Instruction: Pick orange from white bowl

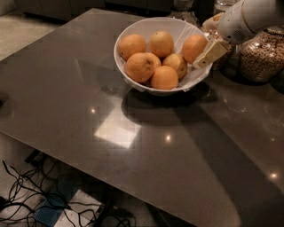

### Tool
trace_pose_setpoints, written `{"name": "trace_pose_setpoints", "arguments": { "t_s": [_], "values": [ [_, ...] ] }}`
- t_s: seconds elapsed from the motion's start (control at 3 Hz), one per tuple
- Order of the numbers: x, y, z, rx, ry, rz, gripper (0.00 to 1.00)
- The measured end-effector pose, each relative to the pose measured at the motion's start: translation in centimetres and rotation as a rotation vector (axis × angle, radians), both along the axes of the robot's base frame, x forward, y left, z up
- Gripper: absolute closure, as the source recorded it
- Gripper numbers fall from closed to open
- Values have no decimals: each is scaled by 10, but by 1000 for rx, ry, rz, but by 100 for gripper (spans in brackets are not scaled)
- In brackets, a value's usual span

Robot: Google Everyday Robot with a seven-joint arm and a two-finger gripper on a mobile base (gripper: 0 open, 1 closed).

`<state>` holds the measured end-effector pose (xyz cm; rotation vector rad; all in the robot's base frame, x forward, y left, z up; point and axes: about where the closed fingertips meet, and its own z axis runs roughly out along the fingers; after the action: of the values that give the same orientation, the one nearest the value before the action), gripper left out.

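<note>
The white bowl [133, 35] stands at the far side of the dark table and holds several oranges. The deep-orange orange [194, 47] lies at the bowl's right side, against the rim. My gripper [210, 37] comes in from the upper right, just over that rim and right beside this orange. It is open: one tan finger [211, 53] slants down along the orange's right side, and the other shows above it. Nothing is lifted. A paler orange [178, 64] and a bigger orange [140, 66] lie in the middle of the bowl.
A glass jar of grains [261, 55] stands just right of the bowl, under my arm. Another jar [183, 6] stands behind the bowl. The dark table [111, 146] stretches toward me. Cables and a power strip [49, 208] lie on the floor below its front edge.
</note>
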<state>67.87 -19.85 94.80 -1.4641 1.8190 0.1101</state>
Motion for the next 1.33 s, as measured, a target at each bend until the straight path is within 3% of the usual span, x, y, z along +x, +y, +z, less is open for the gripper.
{"name": "trace_pose_setpoints", "arguments": {
  "t_s": [1.0,1.33],
  "values": [
    [11,12,-24,5,63,48,24],
    [12,14,-26,7,68,53,43]
  ]
}}
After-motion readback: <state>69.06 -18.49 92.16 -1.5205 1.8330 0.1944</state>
